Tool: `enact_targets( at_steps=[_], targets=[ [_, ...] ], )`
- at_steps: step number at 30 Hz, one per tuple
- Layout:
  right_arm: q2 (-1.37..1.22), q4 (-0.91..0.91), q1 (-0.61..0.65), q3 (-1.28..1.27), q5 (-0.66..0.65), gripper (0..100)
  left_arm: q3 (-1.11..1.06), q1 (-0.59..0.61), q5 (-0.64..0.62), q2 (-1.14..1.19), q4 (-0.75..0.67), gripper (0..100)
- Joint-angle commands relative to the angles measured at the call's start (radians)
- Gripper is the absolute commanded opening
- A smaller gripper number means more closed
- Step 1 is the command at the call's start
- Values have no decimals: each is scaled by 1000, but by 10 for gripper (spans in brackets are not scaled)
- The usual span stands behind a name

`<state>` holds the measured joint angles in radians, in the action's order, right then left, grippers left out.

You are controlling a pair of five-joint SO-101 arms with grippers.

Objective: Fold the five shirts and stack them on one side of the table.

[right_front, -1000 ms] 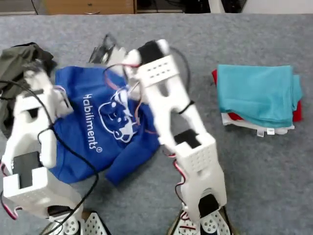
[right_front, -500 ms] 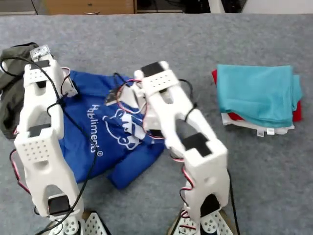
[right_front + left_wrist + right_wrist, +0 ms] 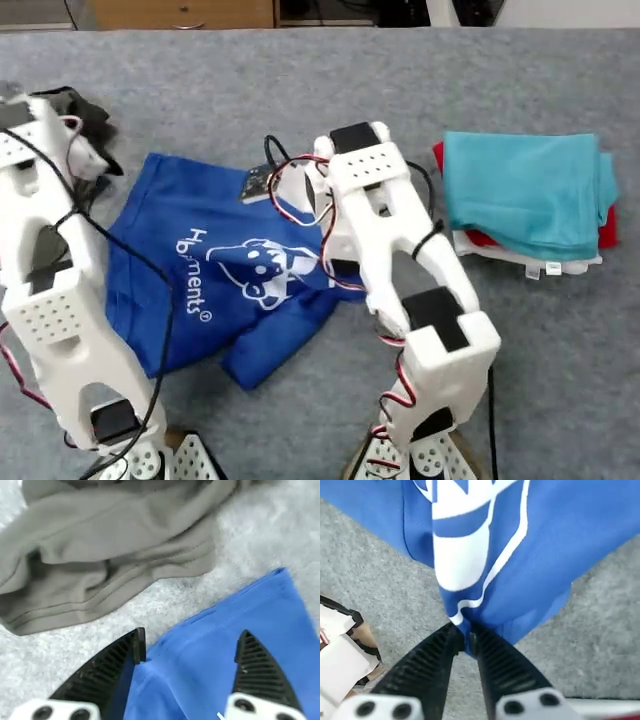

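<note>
A: Nearest the arm bases?

B: The blue shirt. It is unfolded, print side up, and rumpled on the grey table. One sleeve points toward the bases.

A: Right claw?

B: The right gripper has its jaws pinched together on a fold of the blue shirt, right at the white print. The cloth is clamped between the ribbed fingers.

A: Left claw?

B: The left gripper has its jaws wide apart and grips nothing. It is poised over the blue shirt's far-left corner, with blue cloth showing in the gap and one finger out past the hem.

A: Beyond that corner?

B: The olive-grey shirt, crumpled. It lies near the blue shirt's corner with a strip of bare table between them. In the high view it sits at the table's far left, mostly behind the left arm.

A: Right side?

B: A folded stack with the teal shirt on top, the red shirt under it and the white shirt at the bottom. It sits well apart from the blue shirt.
</note>
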<state>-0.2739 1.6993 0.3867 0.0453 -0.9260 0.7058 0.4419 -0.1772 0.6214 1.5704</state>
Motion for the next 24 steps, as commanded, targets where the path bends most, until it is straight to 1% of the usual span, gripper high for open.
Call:
enact_targets(
  at_steps=[1, 2, 4, 6, 8, 10, 12, 15, 17, 20, 22, 24],
  targets=[
    [87, -15, -19, -12, -11, 123, 152, -20, -17, -7, 66, 300],
    [104, -18, -22, -13, -12, 146, 183, -32, -17, 15, 75, 300],
    [140, -25, -38, -12, -17, 174, 242, -58, -66, 58, 86, 300],
    [168, -63, -62, -12, -28, 186, 301, -86, -129, 102, 81, 300],
    [182, -135, -96, -16, -2, 185, 362, -115, -175, 153, 71, 300],
    [182, -242, -131, -19, 61, 185, 416, -155, -196, 211, 44, 299],
    [159, -364, -157, -21, 167, 185, 476, -195, -222, 263, 20, 284],
    [93, -511, -153, -25, 331, 185, 551, -226, -276, 338, -5, 234],
    [35, -614, -139, -44, 410, 185, 591, -226, -356, 380, -11, 219],
    [-47, -772, -131, -84, 505, 185, 666, -221, -477, 433, -14, 219],
    [-88, -858, -133, -104, 551, 185, 703, -227, -497, 466, -38, 214],
    [-119, -904, -139, -104, 572, 185, 727, -230, -502, 493, -75, 214]
  ],
)
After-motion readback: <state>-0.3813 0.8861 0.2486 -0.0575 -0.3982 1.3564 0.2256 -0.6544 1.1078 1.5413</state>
